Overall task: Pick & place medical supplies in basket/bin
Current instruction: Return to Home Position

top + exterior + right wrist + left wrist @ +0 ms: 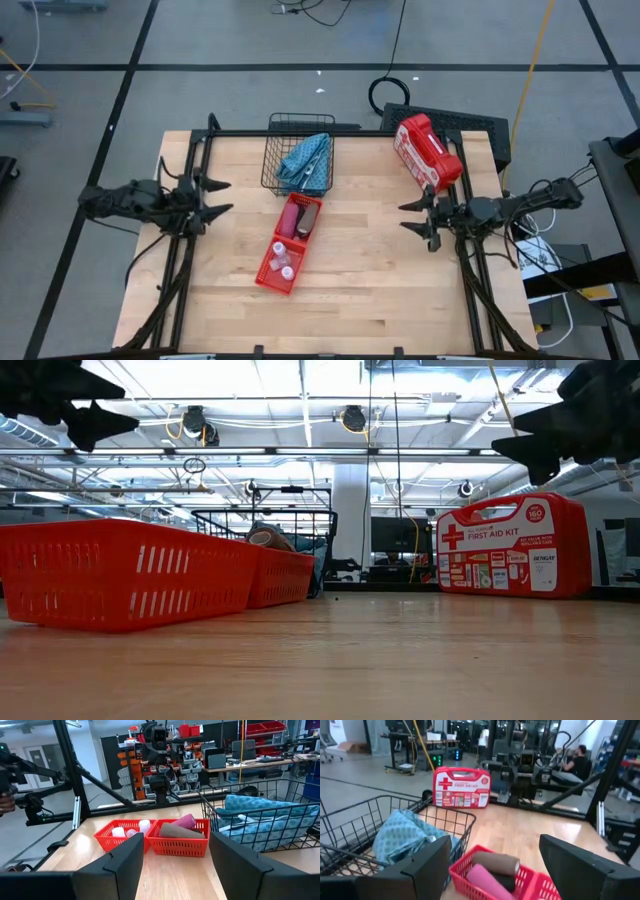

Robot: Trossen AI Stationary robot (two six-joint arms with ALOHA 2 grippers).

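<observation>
Both spread empty: left end effector (226,197), right end effector (404,217), flanking perforated plastic bins (120,575).

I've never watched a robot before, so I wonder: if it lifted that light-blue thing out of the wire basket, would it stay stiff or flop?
Probably floppy: the light-blue pouch lies crumpled and folded in the wire basket, so it would likely sag when lifted. It looks like thin fabric, so probably light. Its textured surface seems unlikely to slip.
</observation>
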